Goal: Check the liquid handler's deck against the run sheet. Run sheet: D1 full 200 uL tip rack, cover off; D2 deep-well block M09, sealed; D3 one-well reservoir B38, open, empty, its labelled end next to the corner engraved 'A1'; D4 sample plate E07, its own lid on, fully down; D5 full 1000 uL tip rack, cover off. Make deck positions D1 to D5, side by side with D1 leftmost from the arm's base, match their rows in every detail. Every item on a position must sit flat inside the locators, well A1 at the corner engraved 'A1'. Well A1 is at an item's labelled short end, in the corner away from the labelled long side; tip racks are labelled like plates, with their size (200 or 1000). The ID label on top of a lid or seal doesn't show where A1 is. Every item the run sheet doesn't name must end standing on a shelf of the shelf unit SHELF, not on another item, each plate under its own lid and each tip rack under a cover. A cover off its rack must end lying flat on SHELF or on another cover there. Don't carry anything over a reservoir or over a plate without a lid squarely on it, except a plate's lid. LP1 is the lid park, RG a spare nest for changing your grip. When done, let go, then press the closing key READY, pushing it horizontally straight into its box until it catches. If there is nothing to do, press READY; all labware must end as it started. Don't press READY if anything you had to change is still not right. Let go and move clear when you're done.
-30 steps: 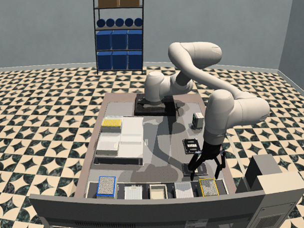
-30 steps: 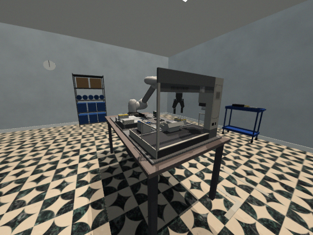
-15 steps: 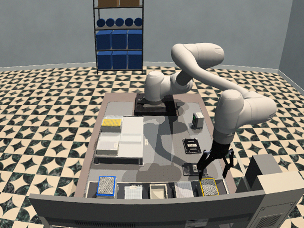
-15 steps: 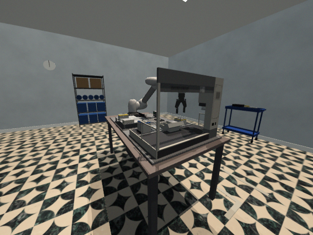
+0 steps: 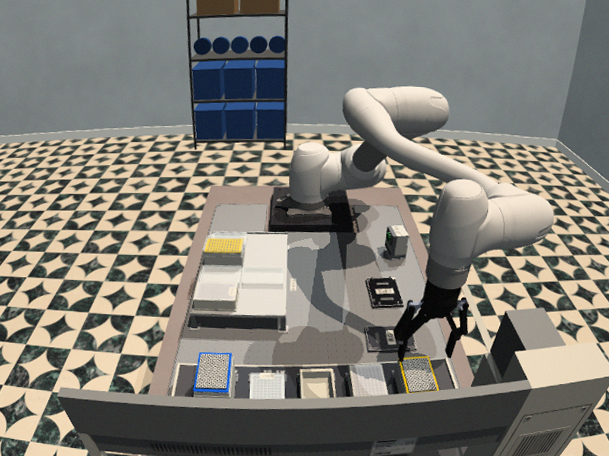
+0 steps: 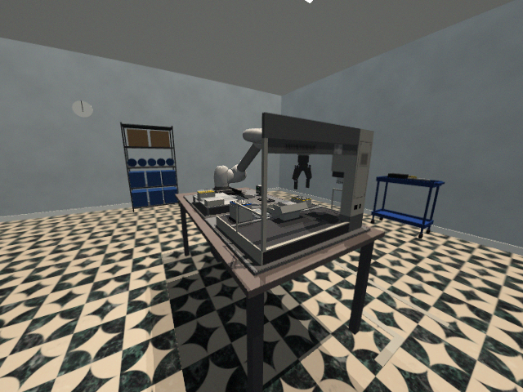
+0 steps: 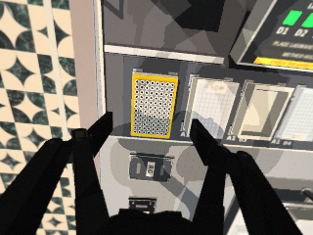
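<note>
My gripper (image 5: 425, 352) is open and empty, hanging above the near edge of the deck row by the yellow tip rack (image 5: 418, 374). In the wrist view the fingers frame that uncovered yellow rack (image 7: 154, 106) from well above. Beside it in the row stand a pale covered block (image 7: 212, 108), a beige open reservoir (image 7: 264, 109) and a clear plate (image 7: 298, 115). A blue-framed uncovered tip rack (image 5: 212, 372) stands at the row's other end. The gripper also shows under the handler's gantry in the exterior view (image 6: 302, 179).
The RG nest (image 7: 149, 168) lies behind the gripper, towards the arm's base, and a second dark nest (image 5: 383, 287) lies behind it. The READY key box (image 5: 396, 240) stands near the arm's base. The low shelf unit (image 5: 241, 280) holds a yellow rack (image 5: 223, 245), a covered item (image 5: 215, 295) and a flat cover (image 5: 262, 278). The handler's frame (image 5: 288, 416) spans the front.
</note>
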### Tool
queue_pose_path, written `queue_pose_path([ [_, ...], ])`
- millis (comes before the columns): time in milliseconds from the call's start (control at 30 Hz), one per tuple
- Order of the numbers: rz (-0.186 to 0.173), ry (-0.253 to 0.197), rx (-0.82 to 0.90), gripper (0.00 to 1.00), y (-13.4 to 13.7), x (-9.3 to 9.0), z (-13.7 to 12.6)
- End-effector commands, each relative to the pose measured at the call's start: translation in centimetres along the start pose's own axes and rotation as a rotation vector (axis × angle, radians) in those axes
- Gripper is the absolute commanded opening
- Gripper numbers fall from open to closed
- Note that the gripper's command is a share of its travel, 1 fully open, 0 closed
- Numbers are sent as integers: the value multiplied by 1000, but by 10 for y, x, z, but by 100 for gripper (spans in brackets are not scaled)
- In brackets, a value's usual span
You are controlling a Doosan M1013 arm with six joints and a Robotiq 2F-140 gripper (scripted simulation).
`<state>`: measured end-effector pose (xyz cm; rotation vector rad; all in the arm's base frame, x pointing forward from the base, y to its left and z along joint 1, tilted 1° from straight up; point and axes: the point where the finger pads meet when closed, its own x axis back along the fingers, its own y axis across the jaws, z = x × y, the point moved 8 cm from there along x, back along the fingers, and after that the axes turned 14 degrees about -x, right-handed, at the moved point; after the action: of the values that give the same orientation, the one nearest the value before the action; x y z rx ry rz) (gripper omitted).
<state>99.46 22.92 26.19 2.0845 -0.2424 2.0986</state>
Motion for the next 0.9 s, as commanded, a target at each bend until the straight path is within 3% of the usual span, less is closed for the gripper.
queue_pose_path([
  [0,1,2,0,79,0,2,0],
  [467,1,2,0,79,0,8,0],
  [867,1,2,0,79,0,48,0],
])
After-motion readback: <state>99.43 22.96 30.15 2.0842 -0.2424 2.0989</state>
